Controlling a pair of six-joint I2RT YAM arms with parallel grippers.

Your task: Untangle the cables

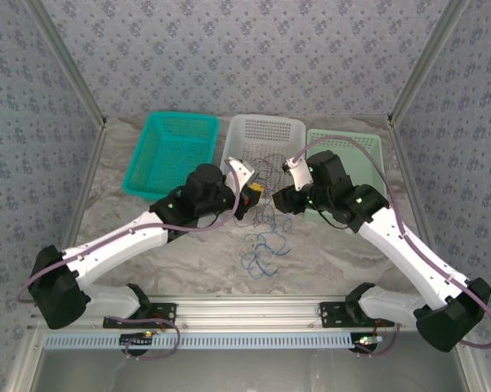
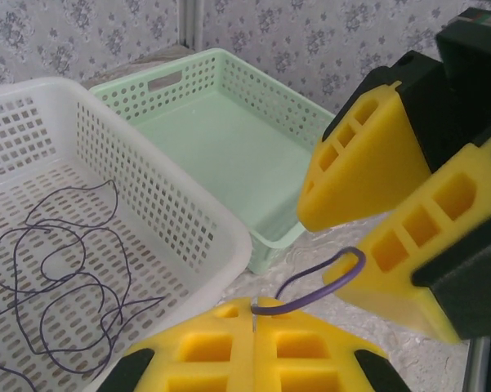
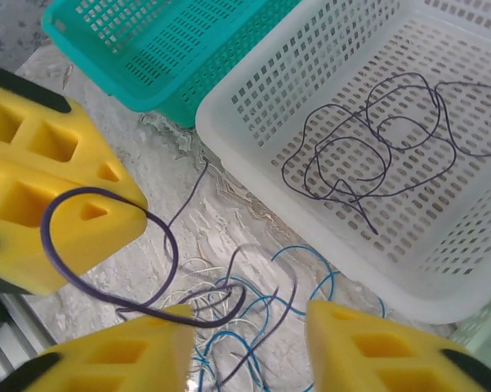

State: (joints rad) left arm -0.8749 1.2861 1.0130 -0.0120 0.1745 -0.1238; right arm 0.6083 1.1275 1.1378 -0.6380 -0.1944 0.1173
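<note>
My left gripper [image 2: 253,307] is shut on a thin purple cable [image 2: 327,280], which loops across to one of the right gripper's yellow fingers [image 2: 425,245]. My right gripper [image 3: 249,331] is open; the purple cable [image 3: 106,245] drapes over its left finger [image 3: 122,355] and is not clamped. Below both grippers, a tangle of blue, pale and dark cables [image 3: 261,302] lies on the table. From above, that tangle [image 1: 261,249] sits just in front of the left gripper [image 1: 252,194] and the right gripper [image 1: 281,198], which are close together.
A white basket [image 1: 265,131] at the back middle holds a loose dark cable [image 3: 368,139]. A teal basket [image 1: 171,151] stands to its left and a pale green basket [image 1: 347,147] to its right. The white basket's near rim [image 3: 310,204] is close to the tangle.
</note>
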